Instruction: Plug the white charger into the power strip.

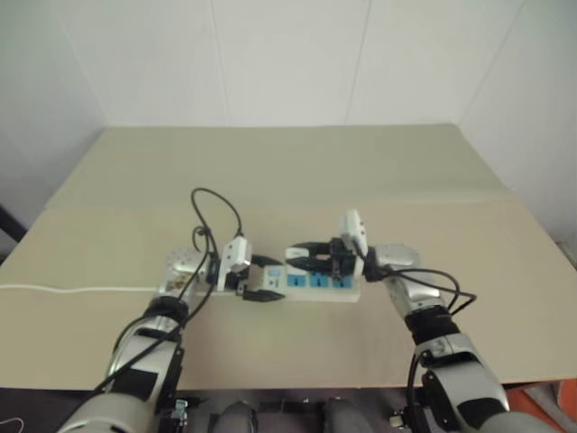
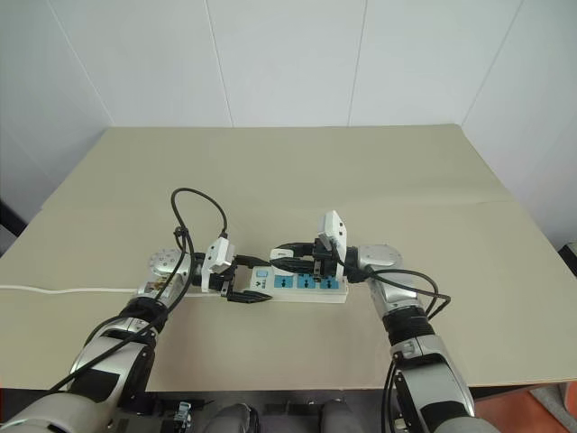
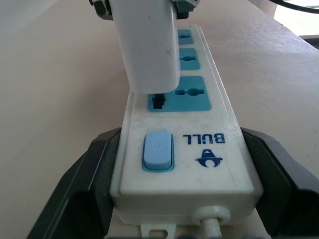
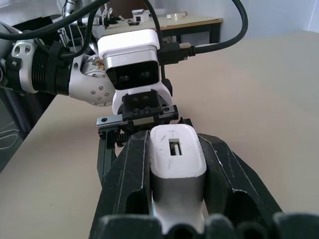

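We reach both arms forward over the tabletop, wrists bent inward so our pincers face each other. Our left pincer, at about 7 o'clock from scene centre, points toward 3 o'clock, its black fingers clamped on the switch end of the power strip. Our right pincer points toward 9 o'clock, closed around the white charger, held just above the strip.

The white charger covers the left part of the nearest socket on the power strip, so its prongs are hidden and whether they are seated cannot be told. The strip's cord is cut off at the picture's left edge.
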Controlling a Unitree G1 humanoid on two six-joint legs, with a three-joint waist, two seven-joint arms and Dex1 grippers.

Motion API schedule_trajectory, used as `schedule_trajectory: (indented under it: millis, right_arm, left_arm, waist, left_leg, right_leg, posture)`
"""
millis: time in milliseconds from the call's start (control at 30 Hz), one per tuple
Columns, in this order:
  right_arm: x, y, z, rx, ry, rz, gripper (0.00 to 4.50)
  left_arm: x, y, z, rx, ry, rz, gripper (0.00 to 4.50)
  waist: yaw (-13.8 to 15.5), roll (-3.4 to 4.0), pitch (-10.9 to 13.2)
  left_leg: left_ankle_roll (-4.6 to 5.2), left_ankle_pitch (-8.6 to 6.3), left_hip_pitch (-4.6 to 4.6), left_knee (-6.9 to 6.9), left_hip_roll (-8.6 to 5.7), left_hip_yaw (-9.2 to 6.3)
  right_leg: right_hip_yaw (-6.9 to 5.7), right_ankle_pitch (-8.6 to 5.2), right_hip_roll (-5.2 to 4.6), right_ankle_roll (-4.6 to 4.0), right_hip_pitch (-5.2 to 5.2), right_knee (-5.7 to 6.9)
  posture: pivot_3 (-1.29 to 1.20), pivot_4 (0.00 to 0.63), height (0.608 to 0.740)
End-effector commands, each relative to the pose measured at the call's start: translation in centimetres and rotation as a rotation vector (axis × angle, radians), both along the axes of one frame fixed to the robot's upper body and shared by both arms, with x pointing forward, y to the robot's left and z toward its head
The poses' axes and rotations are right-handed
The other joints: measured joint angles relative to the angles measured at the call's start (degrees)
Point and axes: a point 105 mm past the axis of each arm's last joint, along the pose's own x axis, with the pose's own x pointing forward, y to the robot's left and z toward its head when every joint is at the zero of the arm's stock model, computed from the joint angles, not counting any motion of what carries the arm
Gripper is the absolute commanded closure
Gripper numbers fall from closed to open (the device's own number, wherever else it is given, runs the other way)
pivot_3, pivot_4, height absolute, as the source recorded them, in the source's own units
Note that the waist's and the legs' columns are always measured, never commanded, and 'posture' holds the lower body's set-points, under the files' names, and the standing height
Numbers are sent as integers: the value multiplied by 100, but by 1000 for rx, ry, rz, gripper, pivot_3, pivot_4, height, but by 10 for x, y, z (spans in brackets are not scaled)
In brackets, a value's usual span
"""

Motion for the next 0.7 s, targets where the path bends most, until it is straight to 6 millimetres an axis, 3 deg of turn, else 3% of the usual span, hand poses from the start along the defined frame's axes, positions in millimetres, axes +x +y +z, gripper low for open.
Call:
schedule_trajectory:
  millis: [33,700]
  right_arm:
    - [0,4,7,6,-39,14,3369]
    - [-3,1,-20,-58,19,12,3369]
  left_arm:
    - [-6,1,-17,82,44,-24,1225]
    - [-6,0,-16,80,36,-29,1225]
  waist:
    - [0,0,0]
    - [2,0,0]
  left_leg:
    - [0,0,0,0,0,0]
    - [0,0,-1,-1,0,0]
  right_leg:
    - [0,0,0,0,0,0]
    - [0,0,0,0,0,-4]
  posture:
    - [0,150,740]
    - [0,150,740]
